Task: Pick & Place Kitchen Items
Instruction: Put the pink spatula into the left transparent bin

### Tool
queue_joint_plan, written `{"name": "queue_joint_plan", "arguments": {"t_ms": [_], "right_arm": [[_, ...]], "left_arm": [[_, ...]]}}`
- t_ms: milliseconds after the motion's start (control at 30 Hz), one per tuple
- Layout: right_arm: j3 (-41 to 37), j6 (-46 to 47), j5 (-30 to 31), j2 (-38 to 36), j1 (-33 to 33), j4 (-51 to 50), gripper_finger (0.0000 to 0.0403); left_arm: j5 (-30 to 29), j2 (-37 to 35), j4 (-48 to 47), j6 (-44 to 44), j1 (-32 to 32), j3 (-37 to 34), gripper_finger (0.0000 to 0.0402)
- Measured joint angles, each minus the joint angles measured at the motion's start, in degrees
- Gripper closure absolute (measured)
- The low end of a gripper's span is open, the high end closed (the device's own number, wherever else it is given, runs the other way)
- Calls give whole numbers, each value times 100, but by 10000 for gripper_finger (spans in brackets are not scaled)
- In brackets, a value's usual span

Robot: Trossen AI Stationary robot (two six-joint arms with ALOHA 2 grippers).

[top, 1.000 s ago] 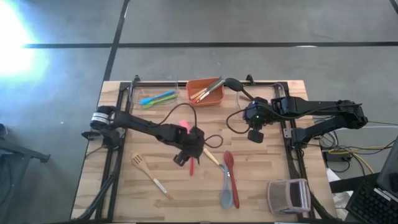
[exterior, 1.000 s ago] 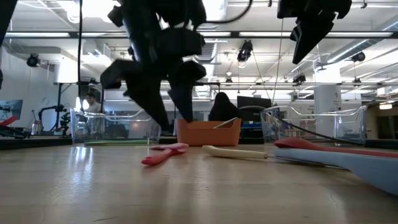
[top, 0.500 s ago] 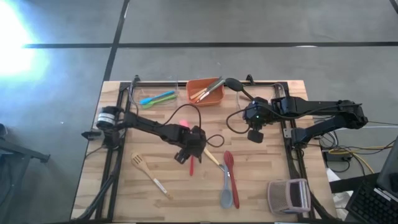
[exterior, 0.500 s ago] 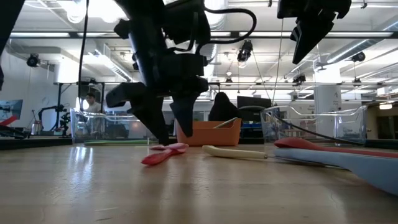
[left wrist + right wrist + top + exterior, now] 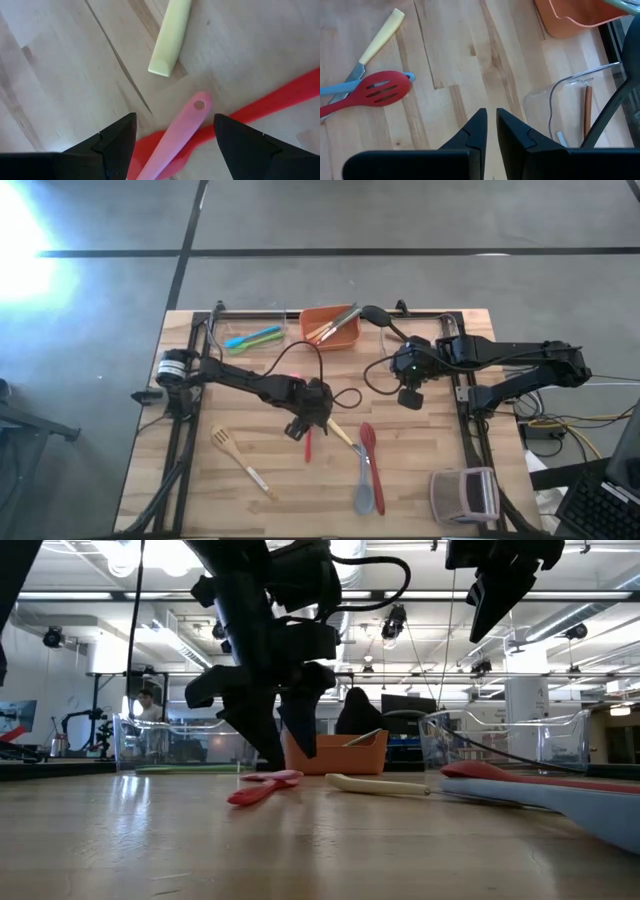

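Left fingers point(image 5: 175, 145) spread astride pink utensil point(image 5: 175, 135) crossing red utensil point(image 5: 280, 97), right fingers point(image 5: 490, 132) clenched, empty.

This is a robotics lab or workshop, not a kitchen. A butcher-block table point(image 5: 420, 480) stands on a bare grey concrete floor point(image 5: 400, 215) marked with dark lines, and black metal rails run along the table's left and right edges. Loose cables point(image 5: 560, 425) trail off past the right edge. Across the table, the low view shows an open industrial ceiling with long strip lights point(image 5: 90, 595) and hanging fixtures, monitors point(image 5: 405, 705), equipment on stands point(image 5: 85, 730), and a person point(image 5: 148, 705) far back.
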Motion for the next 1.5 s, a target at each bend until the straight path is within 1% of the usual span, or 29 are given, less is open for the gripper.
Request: {"name": "queue_joint_plan", "arguments": {"t_ms": [133,367,500,633,1000,1067,1367,1500], "right_arm": [[0,-7,0,0,0,2,369],[0,-22,0,2,0,-4,369],[0,-25,1,2,0,-11,369],[0,-105,2,2,0,-16,369],[0,-109,2,2,0,-15,369],[0,-109,2,2,0,-14,369],[0,-109,4,2,0,-13,369],[0,-109,4,2,0,-13,369]], "left_arm": [[-3,101,21,-122,0,-3,136],[-28,522,73,-291,2,33,136],[-49,614,-3,-391,0,77,149],[-89,611,-174,-464,-4,176,188],[-94,636,-368,-452,-11,293,347],[-128,636,-366,-453,-9,295,365],[-155,637,-347,-556,-7,301,365],[-184,660,-679,-645,-8,496,365]]}}
